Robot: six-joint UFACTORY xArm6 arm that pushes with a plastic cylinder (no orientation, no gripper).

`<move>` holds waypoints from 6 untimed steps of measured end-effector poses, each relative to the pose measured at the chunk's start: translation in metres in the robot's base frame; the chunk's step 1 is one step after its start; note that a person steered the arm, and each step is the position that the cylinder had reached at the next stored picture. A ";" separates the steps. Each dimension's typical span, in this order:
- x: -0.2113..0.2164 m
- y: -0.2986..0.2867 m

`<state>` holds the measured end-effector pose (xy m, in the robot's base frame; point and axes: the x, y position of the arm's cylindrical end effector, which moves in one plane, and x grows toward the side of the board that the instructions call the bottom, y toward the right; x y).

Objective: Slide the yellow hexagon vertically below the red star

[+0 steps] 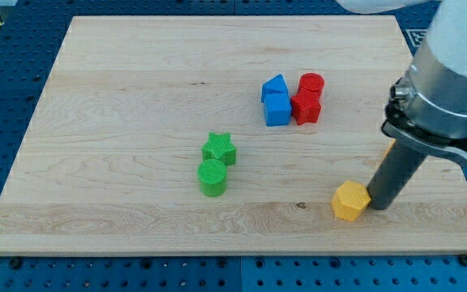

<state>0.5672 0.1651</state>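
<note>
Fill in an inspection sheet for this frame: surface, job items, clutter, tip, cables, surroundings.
Surface: wooden board, lying flat.
Job's things: yellow hexagon near the view's bottom right; red star above it, slightly toward the view's left.
Clutter: red cylinder, blue blocks, green star, green cylinder.
Grippers: none; my tip at the hexagon's right side.
Cables: nothing seen.
Surroundings: blue perforated base.

A green star (pixel 219 148) sits on the wooden desk (pixel 120 122), touching a green round block (pixel 212 177) just below it. Up top, a blue pointed block (pixel 274 87) touches a blue cube (pixel 277 109). A red round block (pixel 311 83) sits beside them.
</note>
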 end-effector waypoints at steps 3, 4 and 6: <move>0.010 0.004; 0.012 -0.019; 0.012 -0.011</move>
